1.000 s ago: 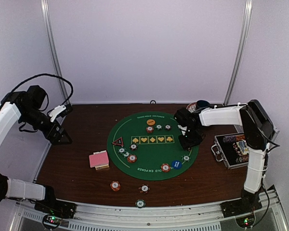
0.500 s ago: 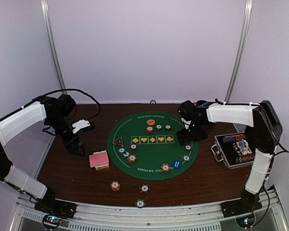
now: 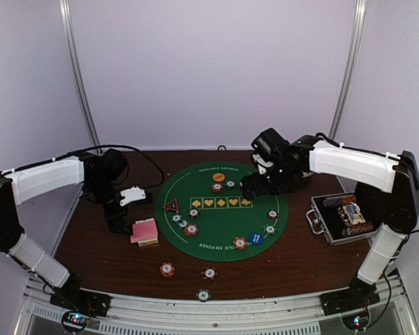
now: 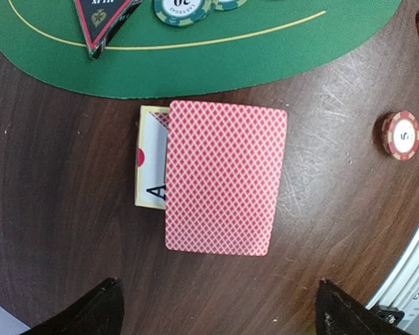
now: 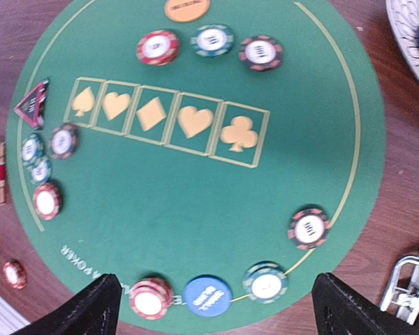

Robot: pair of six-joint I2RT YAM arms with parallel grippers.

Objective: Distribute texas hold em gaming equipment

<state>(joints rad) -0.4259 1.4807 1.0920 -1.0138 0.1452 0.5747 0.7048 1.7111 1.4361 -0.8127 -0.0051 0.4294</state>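
The pink-backed deck of playing cards [image 4: 220, 178] lies on the brown table left of the green mat [image 3: 223, 223], with a face-up ace peeking out beneath it. My left gripper [image 4: 216, 307] hangs open just above and short of the deck, empty. Over the mat's far side my right gripper [image 5: 213, 307] is high up, open and empty. On the mat lie a red chip [image 5: 158, 47], a green chip [image 5: 211, 39], a dark chip [image 5: 260, 53], an orange disc [image 5: 186, 7], a blue disc [image 5: 208, 296], another dark chip [image 5: 309, 229] and the red-black triangle marker [image 5: 32, 102].
A metal-edged black case [image 3: 339, 216] stands open at the right. The patterned saucer [image 5: 408, 31] shows at the far right of the mat. Loose chips [image 3: 167, 269] lie on the wood near the front rail [image 3: 209, 307].
My left arm has swung right and come down beside the deck. My right gripper opened, left a dark chip at the mat's right edge, and lifted back toward the mat's far side.
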